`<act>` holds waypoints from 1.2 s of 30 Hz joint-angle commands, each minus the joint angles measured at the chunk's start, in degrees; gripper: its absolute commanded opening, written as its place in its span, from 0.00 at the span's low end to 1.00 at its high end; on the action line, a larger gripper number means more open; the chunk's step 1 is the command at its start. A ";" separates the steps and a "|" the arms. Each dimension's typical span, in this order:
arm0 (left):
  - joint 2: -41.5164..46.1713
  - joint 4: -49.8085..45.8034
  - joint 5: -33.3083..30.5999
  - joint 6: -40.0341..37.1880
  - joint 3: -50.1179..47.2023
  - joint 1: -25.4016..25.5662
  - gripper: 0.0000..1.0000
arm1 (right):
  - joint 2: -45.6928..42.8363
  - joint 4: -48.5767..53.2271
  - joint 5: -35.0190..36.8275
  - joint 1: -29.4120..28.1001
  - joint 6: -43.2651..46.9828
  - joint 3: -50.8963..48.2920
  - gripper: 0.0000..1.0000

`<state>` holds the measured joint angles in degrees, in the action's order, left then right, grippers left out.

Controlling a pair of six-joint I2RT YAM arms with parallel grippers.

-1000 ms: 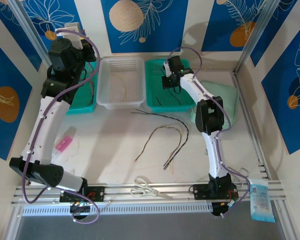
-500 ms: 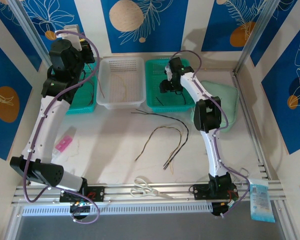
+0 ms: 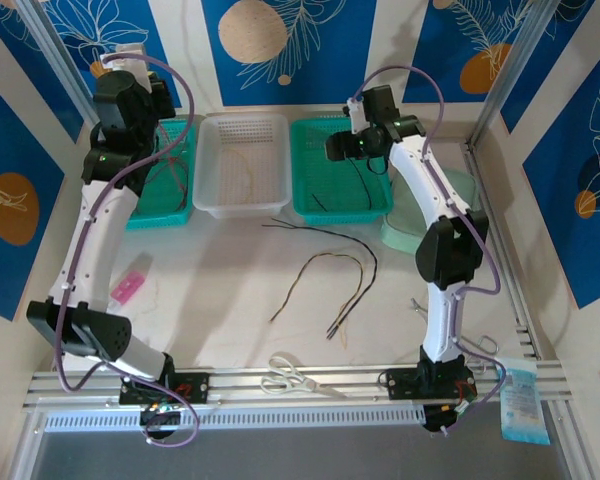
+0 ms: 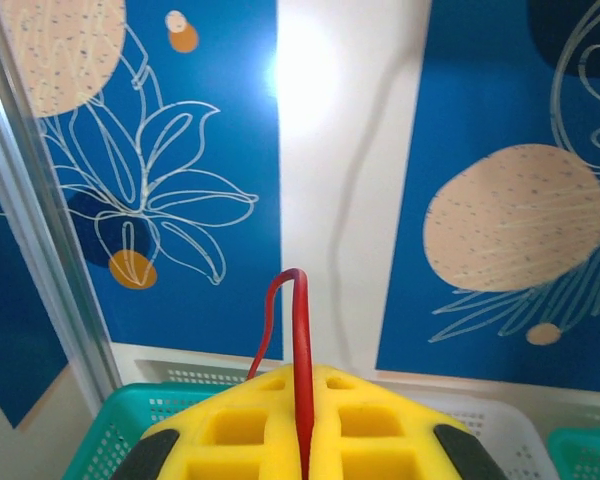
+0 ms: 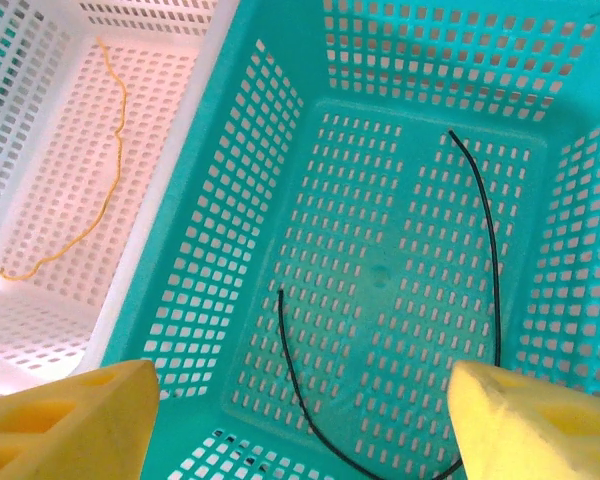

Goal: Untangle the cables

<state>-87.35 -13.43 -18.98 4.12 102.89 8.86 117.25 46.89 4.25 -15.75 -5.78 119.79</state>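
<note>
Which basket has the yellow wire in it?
The white basket in the middle: a yellow wire lies on its floor, while the teal basket on its right holds a black wire.

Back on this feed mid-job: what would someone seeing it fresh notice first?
The left pincer, raised at the back left, is clamped on a red cable that loops up out of it. The right pincer hangs open over the teal basket, where one black cable lies. Several dark cables sprawl loose on the table mid-scene.
</note>
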 commanded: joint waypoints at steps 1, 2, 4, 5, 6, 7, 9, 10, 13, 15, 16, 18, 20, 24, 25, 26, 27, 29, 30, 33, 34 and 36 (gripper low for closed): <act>-1.86 4.77 -2.96 -1.12 -1.05 -1.91 0.00 | -2.11 -0.60 -2.35 0.34 -0.28 -3.52 0.76; -2.45 5.88 -3.48 -1.79 -1.89 -2.21 0.00 | -2.73 -0.98 -2.61 0.31 -0.53 -4.44 0.76; -3.54 7.24 -4.13 -2.19 -2.92 -2.82 0.00 | -3.65 -1.17 -3.01 0.37 -0.72 -5.66 0.76; -4.28 7.66 -4.13 -1.99 -3.09 -3.27 0.00 | -4.06 -1.05 -2.97 0.37 -0.68 -6.23 0.76; -5.07 7.56 -4.21 -1.92 -3.05 -3.54 0.00 | -4.57 -1.06 -2.93 0.37 -0.68 -6.76 0.76; -5.64 7.42 -4.22 -1.92 -2.96 -3.74 0.00 | -4.86 -1.07 -3.02 0.37 -0.64 -7.20 0.76; -6.94 6.94 -4.71 -1.39 -2.78 -4.36 0.00 | -5.78 -1.02 -3.02 0.61 -0.55 -8.02 0.76; -7.39 6.69 -4.70 -0.51 -3.12 -4.74 0.00 | -6.19 -1.06 -2.94 0.57 -0.55 -8.33 0.77; -8.22 6.73 -3.39 4.04 -5.66 -6.57 0.00 | -7.63 -1.03 -2.88 0.80 -0.38 -9.36 0.76; -8.99 6.50 -1.83 7.62 -7.70 -8.02 0.00 | -8.63 -1.26 -2.92 0.90 -0.42 -10.29 0.77; -9.44 6.27 -1.28 8.79 -8.48 -8.47 0.00 | -8.98 -1.29 -3.13 1.05 -0.30 -10.65 0.77; -10.57 6.40 -0.45 10.26 -10.11 -8.99 0.00 | -9.53 -1.59 -4.74 1.45 -0.52 -11.72 0.77; -11.42 8.18 -0.38 10.70 -12.17 -9.30 0.00 | -9.91 -1.67 -5.80 1.67 -1.01 -12.67 0.77; -14.25 10.45 -1.21 11.18 -14.46 -9.70 0.00 | -10.93 -1.55 -6.37 1.64 -0.90 -14.27 0.77; -15.15 9.84 -1.44 11.33 -14.13 -9.80 0.00 | -11.20 -1.44 -6.36 1.74 -0.82 -14.53 0.77; -16.12 9.40 -1.64 11.50 -13.87 -10.07 0.00 | -11.63 -1.36 -6.41 1.75 -0.74 -14.79 0.77; -17.04 9.30 -1.57 11.66 -13.86 -10.39 0.00 | -12.08 -1.30 -6.60 1.88 -0.72 -15.13 0.77; -18.67 8.81 -1.44 12.68 -13.81 -11.30 0.00 | -12.91 -1.31 -6.80 2.18 -0.77 -15.86 0.77; -19.54 8.17 -0.71 13.38 -13.65 -11.94 0.00 | -13.39 -1.27 -6.93 2.42 -0.60 -16.28 0.77; -22.19 5.44 1.83 15.67 -12.59 -13.76 0.00 | -14.83 -1.21 -7.02 2.75 -0.37 -17.62 0.77; -23.02 4.77 2.60 16.12 -12.38 -14.11 0.00 | -15.30 -1.17 -7.08 2.82 -0.38 -17.95 0.77; -24.45 3.68 3.45 16.91 -12.28 -14.97 0.00 | -16.15 -1.21 -7.49 2.93 -0.37 -18.68 0.77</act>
<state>-109.84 -7.25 -18.11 18.22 88.99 -4.43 104.66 45.08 -0.95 -13.28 -5.98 101.97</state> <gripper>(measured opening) 0.066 0.769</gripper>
